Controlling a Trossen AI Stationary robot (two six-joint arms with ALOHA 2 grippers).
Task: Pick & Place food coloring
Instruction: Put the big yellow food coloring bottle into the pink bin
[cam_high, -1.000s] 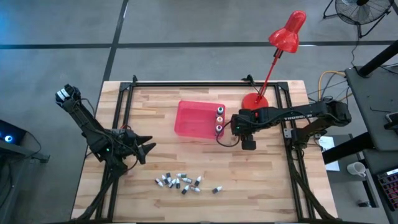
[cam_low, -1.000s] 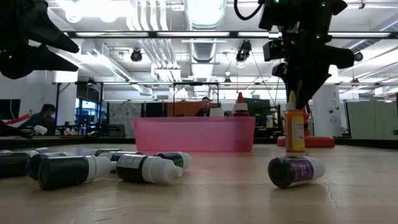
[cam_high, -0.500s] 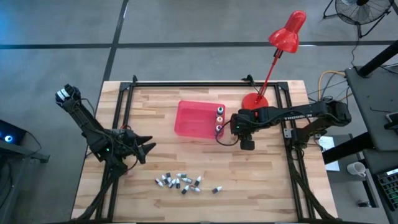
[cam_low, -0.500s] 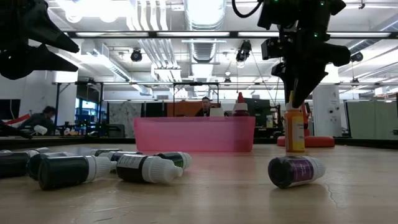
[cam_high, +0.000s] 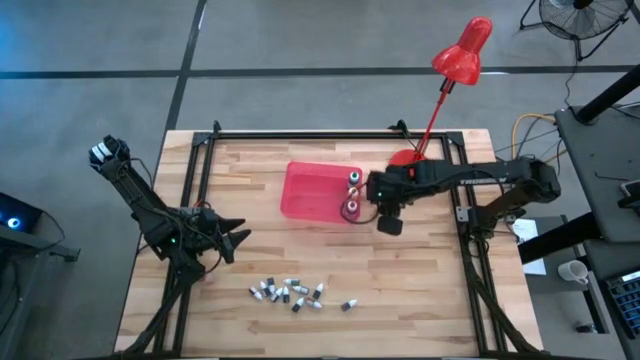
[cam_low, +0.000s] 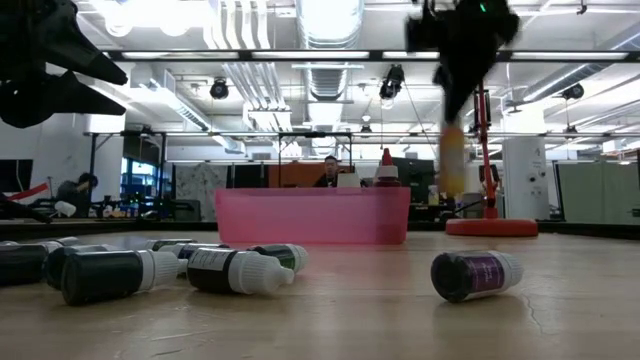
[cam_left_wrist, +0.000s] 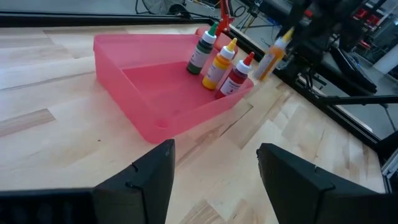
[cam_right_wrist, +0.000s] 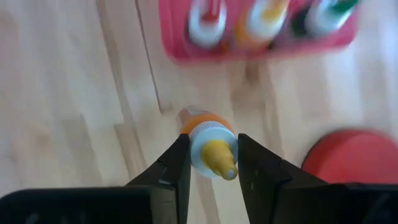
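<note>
My right gripper (cam_high: 377, 204) is shut on an orange-and-yellow squeeze bottle (cam_low: 452, 160) just off the right end of the red tray (cam_high: 308, 190). Three squeeze bottles, green (cam_left_wrist: 202, 50), yellow (cam_left_wrist: 221, 62) and red (cam_left_wrist: 236, 74), stand upright in that end of the tray. Several small white-capped vials (cam_high: 292, 292) lie on their sides near the table's near edge, and a purple one (cam_low: 476, 275) lies apart. My left gripper (cam_high: 236, 240) waits open over the table's left side, touching nothing. My right gripper pinches the orange bottle at its whitish cap collar (cam_right_wrist: 208, 138), just below the yellow nozzle, between the two fingers (cam_right_wrist: 178, 163). The fingers come from above, pointing down. The bottle hangs upright below them, lifted clear of the table.
The red desk lamp stands behind my right gripper, base (cam_high: 408, 158) on the table and head (cam_high: 462, 50) beyond the far edge. Black frame rails (cam_high: 470, 250) run along both sides. Bare wood (cam_high: 420, 290) lies between the tray and the vials.
My right gripper has risen and shifted a little toward the tray and the far edge, having closed. The orange bottle, which stood on the table a second ago, has been lifted clear and hangs upright in the hold.
</note>
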